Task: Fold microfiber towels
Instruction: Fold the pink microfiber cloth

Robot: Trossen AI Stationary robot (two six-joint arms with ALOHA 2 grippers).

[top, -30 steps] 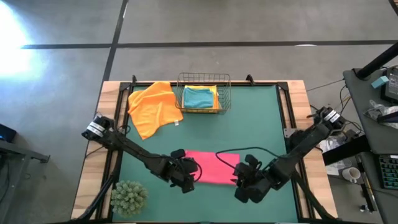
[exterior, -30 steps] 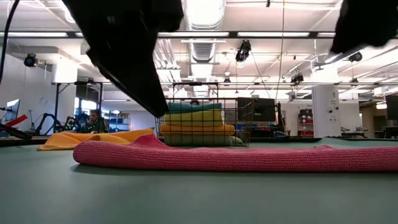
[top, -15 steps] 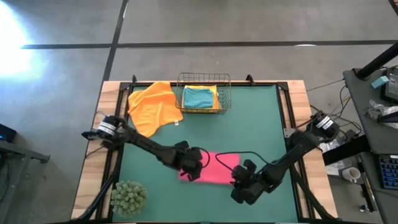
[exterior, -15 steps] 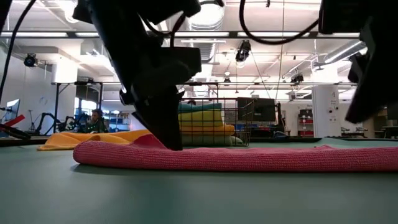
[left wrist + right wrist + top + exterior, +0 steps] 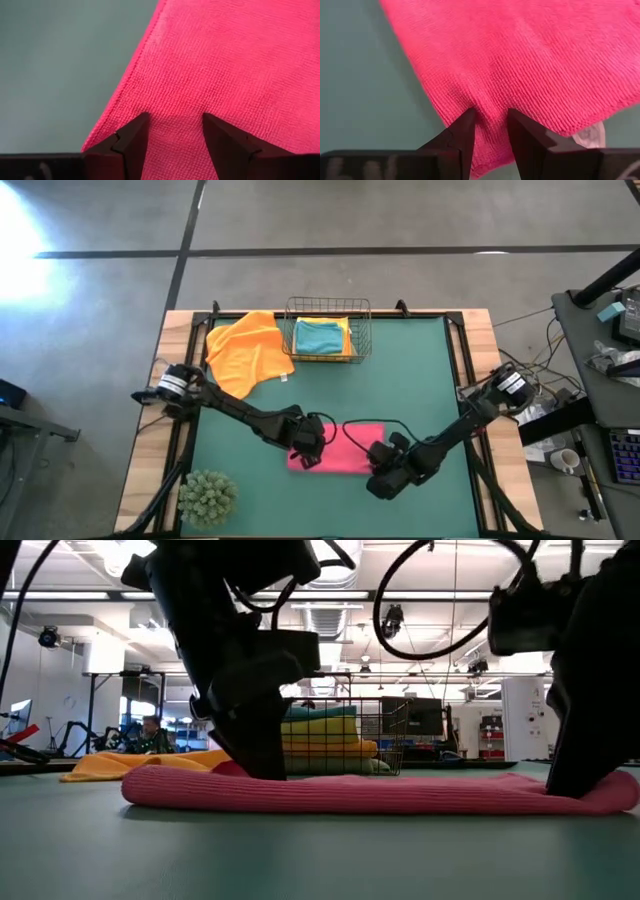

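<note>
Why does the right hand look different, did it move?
Yes. The right hand came down onto the pink towel.

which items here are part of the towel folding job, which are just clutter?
Job:
- pink towel, left gripper and right gripper both open, tips pressed on its ends
- orange towel, unfolded, beside the basket
- folded towels stacked in the basket
- wire basket

Not job:
- spiky plant ball
</note>
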